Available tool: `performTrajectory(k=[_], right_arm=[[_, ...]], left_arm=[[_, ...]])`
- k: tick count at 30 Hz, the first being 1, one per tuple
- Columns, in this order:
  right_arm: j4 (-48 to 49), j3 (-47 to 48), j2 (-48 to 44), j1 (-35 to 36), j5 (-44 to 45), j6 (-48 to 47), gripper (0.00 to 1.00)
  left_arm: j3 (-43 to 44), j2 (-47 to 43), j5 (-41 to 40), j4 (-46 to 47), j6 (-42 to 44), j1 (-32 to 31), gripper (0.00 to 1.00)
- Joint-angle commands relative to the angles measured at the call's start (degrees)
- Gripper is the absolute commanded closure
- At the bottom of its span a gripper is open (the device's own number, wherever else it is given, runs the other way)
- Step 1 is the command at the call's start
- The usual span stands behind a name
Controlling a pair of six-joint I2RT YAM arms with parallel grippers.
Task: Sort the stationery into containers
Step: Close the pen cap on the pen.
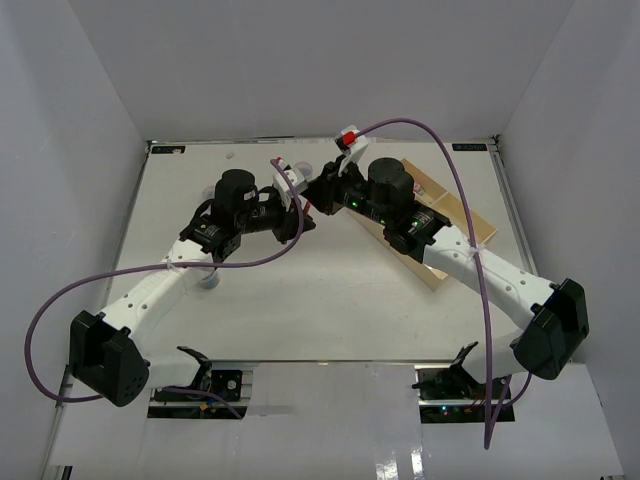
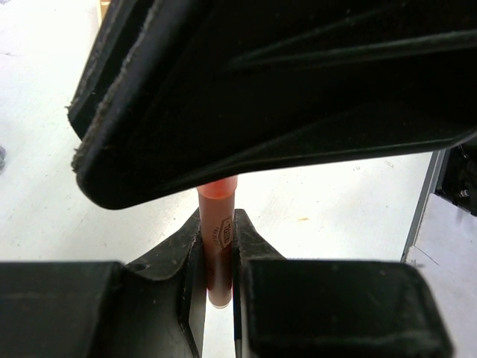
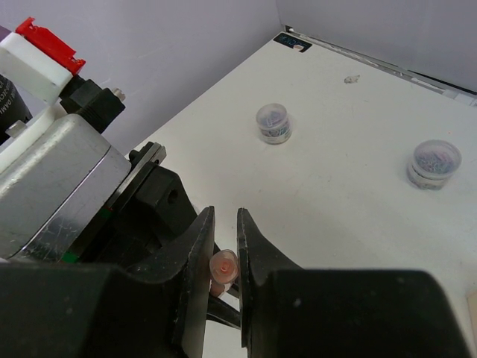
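A pink pen (image 2: 217, 246) is held by both grippers at once, above the table's middle back. In the left wrist view my left gripper (image 2: 218, 222) is shut on its barrel, near one end. The black body of the right gripper (image 2: 283, 97) covers the rest of the pen from above. The right wrist view shows the pen (image 3: 224, 266) end-on, pinched between the jaws of my right gripper (image 3: 226, 224). From above, the left gripper (image 1: 297, 218) and the right gripper (image 1: 316, 195) meet tip to tip. The beige tray (image 1: 470, 215) lies under the right arm, mostly hidden.
Two small round grey tubs (image 3: 273, 123) (image 3: 435, 164) stand on the white table beyond the right gripper. Another tub (image 1: 208, 282) peeks out beside the left forearm. White walls enclose the table on three sides.
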Motion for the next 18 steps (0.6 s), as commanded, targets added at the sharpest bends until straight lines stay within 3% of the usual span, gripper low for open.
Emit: performTrajectory(k=[1, 18], right_arm=[[-28.0, -7.6, 6.7, 3.7, -10.6, -1.4, 0.92], [-27.6, -9.6, 9.2, 3.7, -12.4, -1.8, 0.92]], left_arm=[[11.1, -6.0, -1.7, 27.3, -2.0, 0.3, 1.0], [12.9, -5.9, -1.7, 29.4, -2.4, 0.3, 1.0]])
